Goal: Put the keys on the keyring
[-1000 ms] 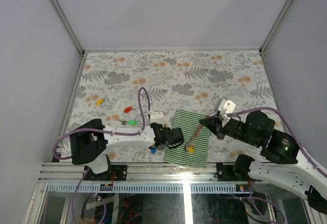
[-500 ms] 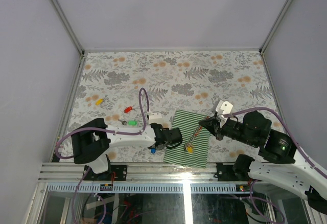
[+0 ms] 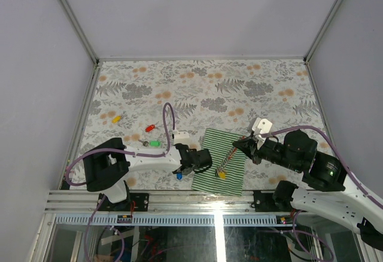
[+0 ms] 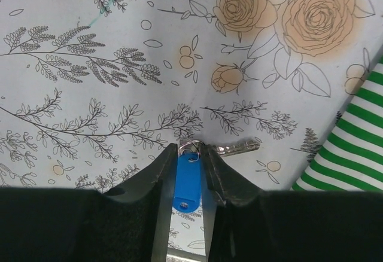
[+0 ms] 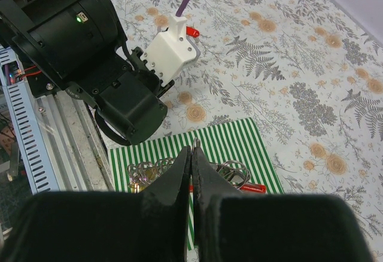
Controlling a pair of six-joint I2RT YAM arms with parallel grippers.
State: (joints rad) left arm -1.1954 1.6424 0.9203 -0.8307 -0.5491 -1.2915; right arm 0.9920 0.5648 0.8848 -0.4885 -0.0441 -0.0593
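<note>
On the floral desk [image 4: 90, 23], beside the striped cloth [image 5: 239, 139] bearing the keyring [image 5: 232, 169], right hand [image 5: 192, 154] shut above it, our left hand [image 4: 189, 154] narrowly brackets the blue-tagged key [image 4: 188, 181], grip uncertain; we should pinch its tag squarely.

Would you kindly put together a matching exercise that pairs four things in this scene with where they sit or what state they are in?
Column 1:
1. small metal key with a blue plastic tag
2. small metal key with a green plastic tag
3. grey metallic keyring chain
4. right gripper

Column 2:
A. on the green-and-white striped cloth
B. fingers closed together
C. between the fingers of the left gripper
D. on the bare floral tabletop, apart from both grippers

Pairs: 1-C, 2-D, 3-A, 4-B
</note>
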